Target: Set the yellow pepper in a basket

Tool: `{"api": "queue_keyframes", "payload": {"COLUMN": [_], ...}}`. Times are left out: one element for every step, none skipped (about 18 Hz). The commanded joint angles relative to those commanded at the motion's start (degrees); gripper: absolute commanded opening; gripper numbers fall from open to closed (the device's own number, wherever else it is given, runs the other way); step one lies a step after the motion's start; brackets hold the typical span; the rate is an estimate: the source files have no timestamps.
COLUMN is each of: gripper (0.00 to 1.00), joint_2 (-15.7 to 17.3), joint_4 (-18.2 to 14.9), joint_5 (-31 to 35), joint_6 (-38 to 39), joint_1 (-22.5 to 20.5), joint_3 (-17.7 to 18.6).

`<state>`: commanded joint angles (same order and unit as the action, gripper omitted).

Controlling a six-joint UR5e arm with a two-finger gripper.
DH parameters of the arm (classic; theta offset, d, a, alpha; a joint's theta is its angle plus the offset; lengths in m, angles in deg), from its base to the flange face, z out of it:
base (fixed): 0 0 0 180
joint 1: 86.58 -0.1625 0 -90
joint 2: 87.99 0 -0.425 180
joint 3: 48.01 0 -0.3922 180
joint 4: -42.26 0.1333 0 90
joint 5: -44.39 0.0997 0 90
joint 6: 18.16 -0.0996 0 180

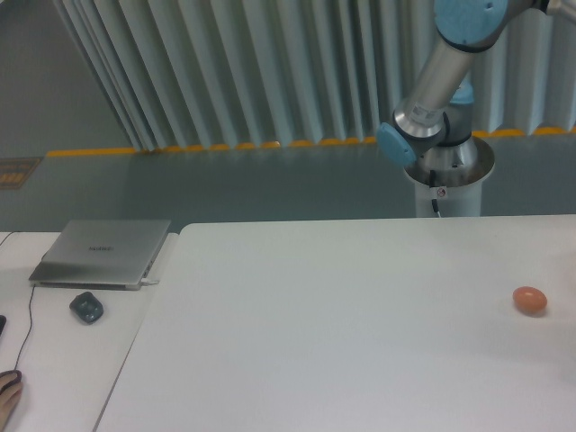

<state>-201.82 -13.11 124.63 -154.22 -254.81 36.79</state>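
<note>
Frankly, from my seat I cannot fix the relation that matters, because neither end of it shows. Starting at the left, a closed laptop (102, 253) lies on a side desk with a dark mouse (86, 307) just in front of it, and something small and reddish at the bottom left corner is too cropped for me to name. Across the middle, the white surface (324, 333) carries nothing that I would call the yellow pepper, and I see no basket on it either. Toward the right, the arm (430, 85) rises from its base (448, 178) behind the far edge of the surface and runs out of the top of the picture, so the end effector is out of view and I cannot tell whether it is wide, narrow or holding anything. Farthest right, a small smooth orange ball (530, 300) sits near the edge of the surface; it is not the pepper. My judgement is that the pepper and basket lie beyond the frame, probably to the right, but I cannot say which way from the end effector.
</note>
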Motion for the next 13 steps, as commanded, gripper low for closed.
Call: {"api": "queue_keyframes", "payload": {"gripper": [1.00,1.00,1.00,1.00,1.00,1.00,1.00,1.00,1.00,1.00,1.00,1.00,1.00], "joint_2": [0.7,1.8,2.5,3.1,3.6,3.7,3.8,4.1,4.6,4.8,5.2,6.0,6.7], "joint_4": [0.0,-0.2,-0.3,-0.9,-1.6,-2.4,-3.2,-4.2,-5.3,-6.4,-7.3,-8.4,-9.7], "joint_5": [0.0,0.1,0.2,0.2,0.1,0.1,0.1,0.2,0.2,0.2,0.2,0.3,0.4], "joint_6": [0.5,2.8,4.3,6.0,7.1,8.0,8.6,9.2,9.9,11.1,12.5,14.1,16.2], "joint_1": [0.3,1.1,1.5,2.0,2.1,2.5,2.9,3.2,3.3,3.3,3.7,4.6,5.4], "joint_3": [0.6,1.4,2.1,2.7,2.9,3.0,3.0,3.0,3.0,3.0,3.0,3.1,3.1]}}
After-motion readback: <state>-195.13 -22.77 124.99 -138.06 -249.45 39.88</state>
